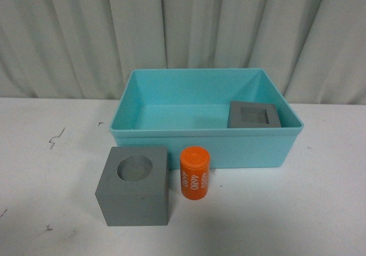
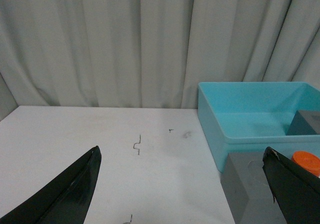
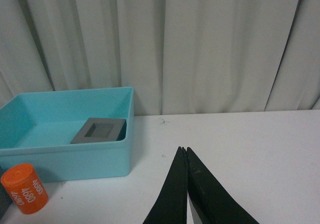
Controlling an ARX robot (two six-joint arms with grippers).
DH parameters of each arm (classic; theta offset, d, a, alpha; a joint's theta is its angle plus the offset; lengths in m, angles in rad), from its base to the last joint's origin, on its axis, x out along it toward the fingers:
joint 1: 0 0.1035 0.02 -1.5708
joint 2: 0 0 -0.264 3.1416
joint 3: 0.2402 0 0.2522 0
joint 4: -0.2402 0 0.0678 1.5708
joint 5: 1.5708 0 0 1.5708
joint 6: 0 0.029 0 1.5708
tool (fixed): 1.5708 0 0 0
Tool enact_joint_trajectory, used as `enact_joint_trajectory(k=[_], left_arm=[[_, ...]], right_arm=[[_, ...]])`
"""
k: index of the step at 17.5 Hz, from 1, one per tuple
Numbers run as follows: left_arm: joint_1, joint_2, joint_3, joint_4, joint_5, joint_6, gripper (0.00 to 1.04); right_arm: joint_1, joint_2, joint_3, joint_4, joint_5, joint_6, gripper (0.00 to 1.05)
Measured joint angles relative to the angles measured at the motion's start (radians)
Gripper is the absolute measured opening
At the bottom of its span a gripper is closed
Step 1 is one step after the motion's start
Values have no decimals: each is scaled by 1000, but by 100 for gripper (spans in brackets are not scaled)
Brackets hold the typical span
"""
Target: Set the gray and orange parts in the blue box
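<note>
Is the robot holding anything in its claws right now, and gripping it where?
Nothing is held. The black left gripper stands open and empty; the black right gripper is shut on nothing.

Bright, even, diffuse light; faint soft shadow under gray cube [image 1: 134, 194]; views slightly soft, grainy.

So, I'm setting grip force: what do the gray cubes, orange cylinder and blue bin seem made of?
The round-recess cube and square-recess cube look matte, uniformly gray, probably plastic or resin; metal can't be excluded. The orange cylinder looks like smooth plastic with printed white numbers. The blue bin looks like moulded plastic: thin sloping walls, a rim.
</note>
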Motion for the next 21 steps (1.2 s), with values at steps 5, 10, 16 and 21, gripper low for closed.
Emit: enact_joint_trajectory(k=[5, 10, 16, 21], left_arm=[[0, 0, 0, 0, 0, 0, 98], [0, 0, 0, 0, 0, 0, 98], [0, 0, 0, 0, 0, 0, 98], [-127, 358, 271, -461, -61, -228, 98]], right_arm=[[0, -85, 0, -84, 0, 0, 2], [0, -254, 0, -260, -3, 0, 2], [0, -253, 0, -262, -3, 0, 71], [1, -253, 0, -261, -3, 0, 98]])
